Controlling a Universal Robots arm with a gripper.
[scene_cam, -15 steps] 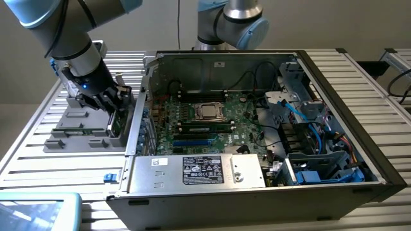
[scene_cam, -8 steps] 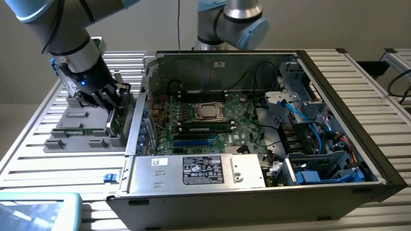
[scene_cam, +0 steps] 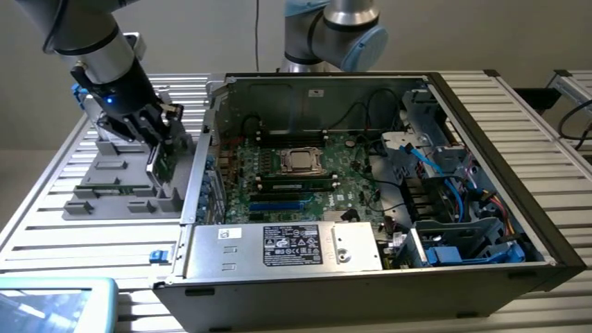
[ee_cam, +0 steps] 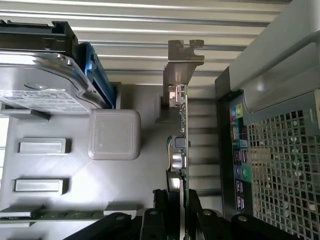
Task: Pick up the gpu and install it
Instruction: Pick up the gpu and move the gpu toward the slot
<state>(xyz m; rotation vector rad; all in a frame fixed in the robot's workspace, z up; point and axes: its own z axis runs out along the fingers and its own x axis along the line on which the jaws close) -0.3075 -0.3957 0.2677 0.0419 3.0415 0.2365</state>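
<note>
The gpu [ee_cam: 181, 145] is green with a silver bracket, and the tool [ee_cam: 176, 196] is black. The tray [ee_cam: 75, 190] is plain grey, the worktop [ee_cam: 150, 25] silver and ribbed, and the motherboard [scene_cam: 277, 177] green.

No legible text — none at all

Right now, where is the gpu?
On the exterior view's left, the gpu stands on edge in the gripper, over the grey holder and beside the case.
</note>
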